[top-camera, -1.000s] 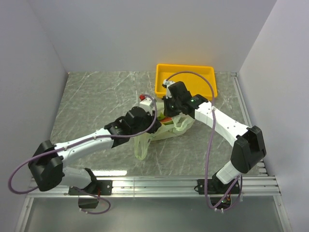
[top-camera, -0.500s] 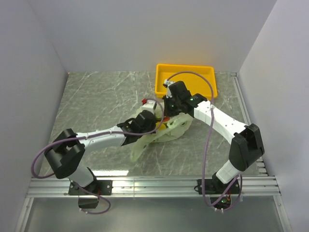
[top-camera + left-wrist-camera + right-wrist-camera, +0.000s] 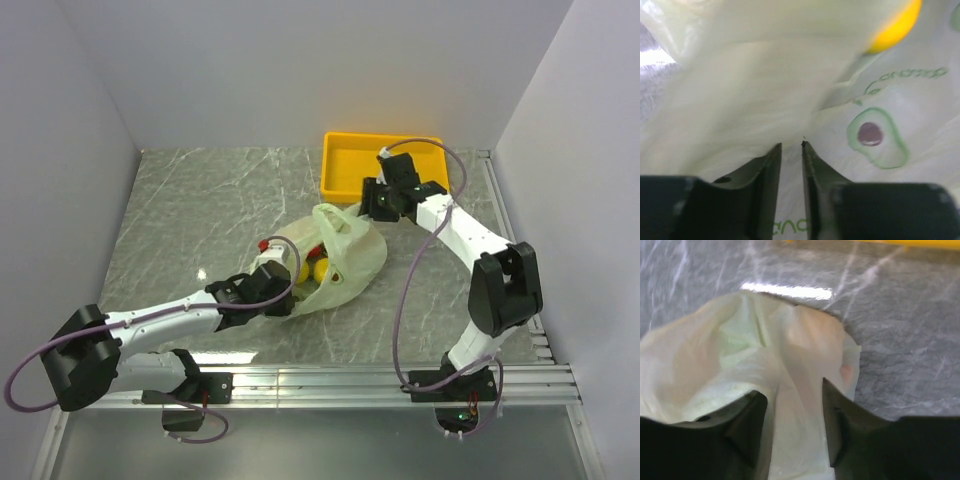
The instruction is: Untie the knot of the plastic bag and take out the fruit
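Note:
The pale green plastic bag (image 3: 350,255) lies mid-table, its mouth gaping toward the left and one handle loop (image 3: 333,214) standing up. Inside it I see fruit: two yellow pieces (image 3: 322,268) and a red one (image 3: 315,250). The knot is hidden from every view. My left gripper (image 3: 287,268) sits at the bag's left mouth; in the left wrist view its jaws (image 3: 790,146) stand a narrow gap apart against the printed film (image 3: 875,135), with a yellow fruit (image 3: 892,30) above. My right gripper (image 3: 372,203) hovers at the bag's far right, open, with loose film (image 3: 795,405) lying between its fingers.
A rigid yellow tray (image 3: 350,165) stands at the back, just behind the right wrist; its edge shows along the top of the right wrist view (image 3: 920,243). Grey marble tabletop (image 3: 200,210) spreads to the left. White walls close in the sides and back.
The right gripper has opened, letting go of the bag, and drawn back toward the tray. The left arm has pulled back toward the near left. The bag now stands puffed open.

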`<state>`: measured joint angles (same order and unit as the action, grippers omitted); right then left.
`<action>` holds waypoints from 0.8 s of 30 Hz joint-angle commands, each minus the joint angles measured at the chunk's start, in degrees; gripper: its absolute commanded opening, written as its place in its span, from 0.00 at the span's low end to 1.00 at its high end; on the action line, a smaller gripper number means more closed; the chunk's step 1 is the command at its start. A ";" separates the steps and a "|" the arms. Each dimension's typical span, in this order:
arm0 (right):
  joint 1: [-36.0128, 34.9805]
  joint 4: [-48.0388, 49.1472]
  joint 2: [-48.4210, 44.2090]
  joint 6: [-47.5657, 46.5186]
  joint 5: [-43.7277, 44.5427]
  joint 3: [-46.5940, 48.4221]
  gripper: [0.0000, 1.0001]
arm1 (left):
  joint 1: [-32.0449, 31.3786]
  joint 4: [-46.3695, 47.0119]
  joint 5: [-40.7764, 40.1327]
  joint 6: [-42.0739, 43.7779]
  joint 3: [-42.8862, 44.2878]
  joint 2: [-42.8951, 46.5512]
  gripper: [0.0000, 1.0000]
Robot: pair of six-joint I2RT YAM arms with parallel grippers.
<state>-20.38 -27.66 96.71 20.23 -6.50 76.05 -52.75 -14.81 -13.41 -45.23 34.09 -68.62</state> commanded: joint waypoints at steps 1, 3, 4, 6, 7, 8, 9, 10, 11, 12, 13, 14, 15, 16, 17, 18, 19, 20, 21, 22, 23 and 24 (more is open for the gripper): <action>-5.80 -0.37 -9.14 -4.92 1.65 5.15 0.61 | -0.07 -1.01 -2.41 -1.26 5.10 -0.10 0.31; -10.00 -2.83 -12.23 -7.04 6.14 5.86 0.64 | -0.07 -0.75 -3.20 -1.78 6.16 -0.81 0.36; -11.42 -3.45 -15.11 -7.39 7.46 6.47 0.65 | -0.07 -0.75 -4.25 -1.96 6.95 -1.51 0.36; -13.62 -4.94 -17.86 -7.75 11.68 7.00 0.65 | -0.07 -0.31 -4.95 -2.31 7.31 -1.95 0.36; -16.16 -5.38 -20.04 -8.01 12.30 7.70 0.65 | -0.07 -0.22 -5.48 -2.32 7.66 -2.22 0.36; -17.14 -5.73 -20.94 -8.10 12.65 8.06 0.65 | -0.07 -0.22 -5.66 -2.40 7.75 -2.31 0.36; -18.45 -5.74 -21.64 -8.01 11.44 8.41 0.64 | -0.16 0.21 -5.92 -2.14 7.75 -2.22 0.36; -19.51 -5.65 -22.87 -7.92 10.82 8.59 0.64 | -0.07 0.31 -5.84 -2.23 7.66 -2.22 0.36; -22.13 -5.39 -23.49 -7.05 11.16 8.67 0.64 | -0.07 0.22 -6.10 -2.23 7.75 -2.05 0.36; -23.64 -5.21 -24.10 -6.96 12.29 8.50 0.64 | -0.07 0.22 -6.10 -2.14 7.66 -1.87 0.36; -24.87 -4.78 -25.07 -7.13 13.00 8.15 0.64 | -0.07 0.31 -6.19 -2.05 7.40 -1.43 0.37; -26.71 -3.90 -25.42 -7.13 13.18 7.89 0.64 | -0.07 0.13 -6.54 -2.23 7.40 -1.17 0.38; -27.16 -3.54 -25.51 -7.13 12.49 7.71 0.64 | -0.07 0.04 -6.80 -2.84 7.22 -0.73 0.39; -27.34 -3.11 -25.43 -7.22 9.00 7.36 0.63 | -0.07 -0.22 -6.89 -3.02 6.87 0.49 0.41; -27.52 -2.67 -24.99 -6.61 6.96 7.27 0.63 | -0.07 -0.40 -7.24 -3.28 6.70 1.20 0.45; -28.21 -2.49 -24.47 -6.52 5.11 7.10 0.63 | -0.16 -0.92 -8.03 -3.98 6.52 1.90 0.48; -28.74 -2.49 -22.98 -6.60 1.79 6.66 0.63 | -0.07 -1.45 -8.56 -4.16 6.43 3.83 0.52; -29.36 -2.31 -22.18 -6.61 1.06 6.13 0.63 | -0.07 -3.28 -9.52 -4.34 6.52 4.80 0.60; -30.67 -1.96 -21.39 -6.52 0.71 5.60 0.63 | -0.07 -4.43 -11.53 -4.95 6.78 5.77 0.65; -30.94 -1.18 -20.08 -6.34 -0.08 3.60 0.63 | -0.07 -5.75 -12.86 -5.13 7.39 7.52 0.70; -31.12 1.36 -19.46 -5.30 -1.66 2.27 0.63 | 0.02 -8.54 -14.09 -5.22 7.92 8.32 0.76; -31.04 2.86 -18.75 -4.50 -2.80 0.95 0.63 | 0.02 -9.53 -16.28 -5.39 8.80 9.02 0.79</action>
<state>-50.43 -28.71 75.46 14.11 -4.01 80.44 -52.73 -19.73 -23.16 -49.23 39.99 -62.46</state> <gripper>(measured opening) 0.627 0.771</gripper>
